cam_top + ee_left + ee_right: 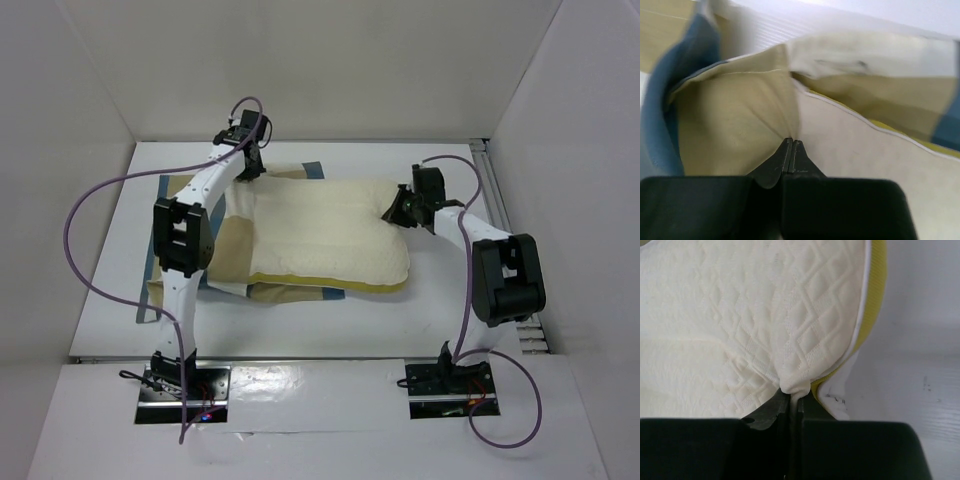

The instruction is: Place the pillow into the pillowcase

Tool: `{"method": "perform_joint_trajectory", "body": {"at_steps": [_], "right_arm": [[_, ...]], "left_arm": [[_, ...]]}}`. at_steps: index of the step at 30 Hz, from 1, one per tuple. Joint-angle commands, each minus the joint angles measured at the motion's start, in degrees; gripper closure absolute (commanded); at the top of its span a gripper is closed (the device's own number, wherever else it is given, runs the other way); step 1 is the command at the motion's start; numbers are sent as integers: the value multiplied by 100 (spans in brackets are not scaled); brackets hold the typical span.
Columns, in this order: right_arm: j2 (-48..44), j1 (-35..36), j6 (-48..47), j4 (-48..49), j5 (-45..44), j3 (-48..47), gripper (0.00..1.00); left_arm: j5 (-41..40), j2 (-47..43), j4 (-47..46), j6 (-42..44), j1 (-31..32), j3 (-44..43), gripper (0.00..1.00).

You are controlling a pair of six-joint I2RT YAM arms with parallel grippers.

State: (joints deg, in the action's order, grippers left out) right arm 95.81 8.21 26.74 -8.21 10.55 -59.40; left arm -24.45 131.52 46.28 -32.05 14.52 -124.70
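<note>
On the white tabletop (pixel 400 320), the big blue, tan and cream checked fabric pillowcase (pixel 228 252) lies under the left end of the quilted cream, yellow-edged rectangular pillow (pixel 330 235). At the pillow's far-left corner, the left gripper (pixel 791 145) has its jaws clamped on pillowcase cloth. The right gripper (pixel 790 396) has its jaws pinching the pillow's right edge.

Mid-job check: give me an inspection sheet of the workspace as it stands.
Surface: white table.
Job's things: plain cream quilted pillow with a yellow edge lies over the blue, tan and cream checked fabric pillowcase, mostly uncovered.
Clutter: nothing seen.
Grippers: left gripper shut on pillowcase fabric; right gripper shut on the pillow's right edge.
Cables: a purple cable loops along each arm.
Surroundings: white enclosure walls.
</note>
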Motion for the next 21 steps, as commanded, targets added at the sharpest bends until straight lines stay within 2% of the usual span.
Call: {"method": "perform_joint_trajectory", "body": {"at_steps": [1,3,6,7,9,10,13,16,21], "right_arm": [[-246,504,-143,231,844,60,100],[-247,768,-143,284,905,-1,100],[-369,954,-3,398,905,-2,100],[-448,1059,-2,468,905,-2,100],[-554,1191,59,469,905,-2,100],[-676,1322,111,469,853,-115,100],[-1202,1569,60,-12,459,-336,100],[-1783,1640,59,-426,-120,-485,100],[-2944,1711,76,-1330,-431,-258,100]], "left_arm": [[1570,-671,-619,410,339,341,100],[1654,-812,-682,533,707,394,100],[2249,-961,-682,604,868,342,100],[2782,-1023,-682,604,946,342,100],[3329,-1172,-682,367,1009,420,100],[3915,-1356,-760,306,1148,421,100],[4578,-1664,-893,-45,1430,404,100],[4756,-1718,-832,-318,1483,176,100],[4537,-1324,-498,-460,1483,-273,100]]}}
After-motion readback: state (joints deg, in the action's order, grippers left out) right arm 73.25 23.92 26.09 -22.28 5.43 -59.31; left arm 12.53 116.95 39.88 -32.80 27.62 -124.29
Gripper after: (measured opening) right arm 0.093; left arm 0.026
